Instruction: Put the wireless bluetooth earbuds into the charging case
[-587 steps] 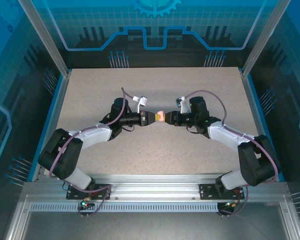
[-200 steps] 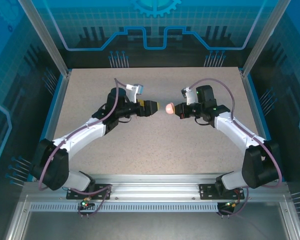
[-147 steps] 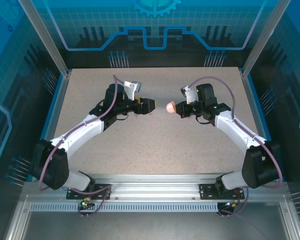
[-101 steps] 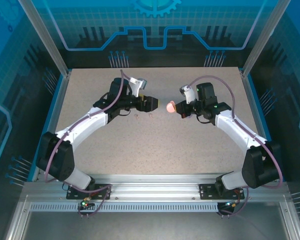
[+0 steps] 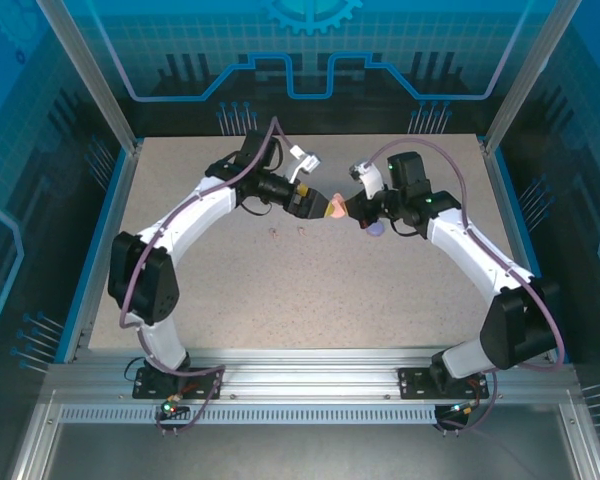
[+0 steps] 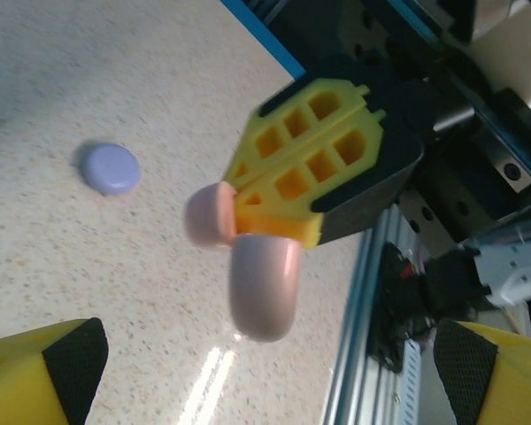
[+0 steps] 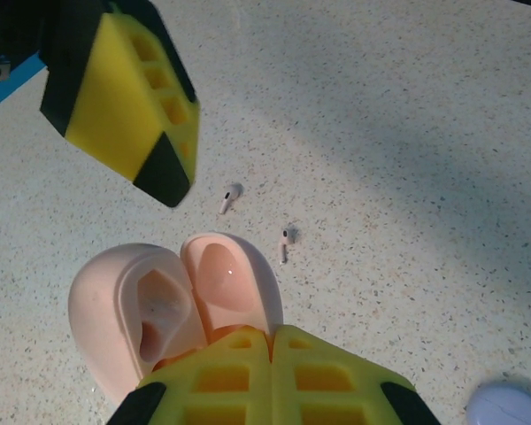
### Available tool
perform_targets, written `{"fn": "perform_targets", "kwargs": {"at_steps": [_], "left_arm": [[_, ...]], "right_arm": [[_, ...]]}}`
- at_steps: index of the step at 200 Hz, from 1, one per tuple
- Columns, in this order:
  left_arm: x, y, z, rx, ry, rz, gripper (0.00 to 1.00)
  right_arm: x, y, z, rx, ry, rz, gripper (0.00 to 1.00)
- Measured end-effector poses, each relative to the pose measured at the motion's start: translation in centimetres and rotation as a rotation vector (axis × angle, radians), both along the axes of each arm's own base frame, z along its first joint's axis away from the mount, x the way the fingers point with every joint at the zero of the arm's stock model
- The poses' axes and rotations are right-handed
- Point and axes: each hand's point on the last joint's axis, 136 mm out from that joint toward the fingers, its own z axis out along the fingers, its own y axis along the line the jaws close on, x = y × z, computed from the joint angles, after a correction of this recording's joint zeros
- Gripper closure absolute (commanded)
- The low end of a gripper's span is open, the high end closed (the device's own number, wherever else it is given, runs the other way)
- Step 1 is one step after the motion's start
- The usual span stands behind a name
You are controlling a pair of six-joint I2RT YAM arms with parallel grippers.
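Note:
An open pale pink charging case (image 7: 221, 283) hangs above the table, its lid and body spread apart, with my right gripper (image 7: 273, 341) shut on its hinge end. In the top view the case (image 5: 335, 210) sits between both grippers. My left gripper (image 5: 315, 203) is right beside it, open; its fingers (image 6: 49, 372) stand wide at the frame's lower corners, and the case (image 6: 264, 283) hangs between and beyond them, untouched. Two pale pink earbuds (image 7: 228, 197) (image 7: 285, 243) lie loose on the table, below and left of the case (image 5: 273, 232) (image 5: 301, 231).
A shut pale purple round case (image 5: 377, 230) lies on the table just under my right gripper, also seen in the left wrist view (image 6: 111, 168) and at the right wrist view's corner (image 7: 509, 407). Blue-edged frame rails border the speckled tabletop (image 5: 310, 290).
My left arm has swung back and to the right, bringing its open gripper close to the pink case. The right gripper moved back and up, uncovering the purple case. The earbuds lie still.

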Motion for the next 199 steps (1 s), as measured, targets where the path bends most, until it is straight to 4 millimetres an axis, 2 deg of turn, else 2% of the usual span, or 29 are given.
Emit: {"fn": "perform_targets", "kwargs": {"at_steps": [32, 67, 152, 199], "left_arm": [[-1.4, 0.0, -1.6, 0.013, 0.087, -0.060, 0.15], [-1.9, 0.0, -2.4, 0.014, 0.122, -0.084, 0.23], [-1.7, -0.2, -2.4, 0.003, 0.124, -0.085, 0.38], [-1.7, -0.2, -2.4, 0.003, 0.124, -0.085, 0.42]], "right_arm": [[-0.5, 0.6, -0.2, -0.023, 0.008, 0.031, 1.00], [-0.6, 0.9, 0.2, -0.036, 0.000, 0.041, 1.00], [-1.1, 2.0, -0.5, -0.054, 0.014, 0.072, 1.00], [-1.1, 2.1, -0.7, -0.057, 0.019, 0.074, 1.00]]}}
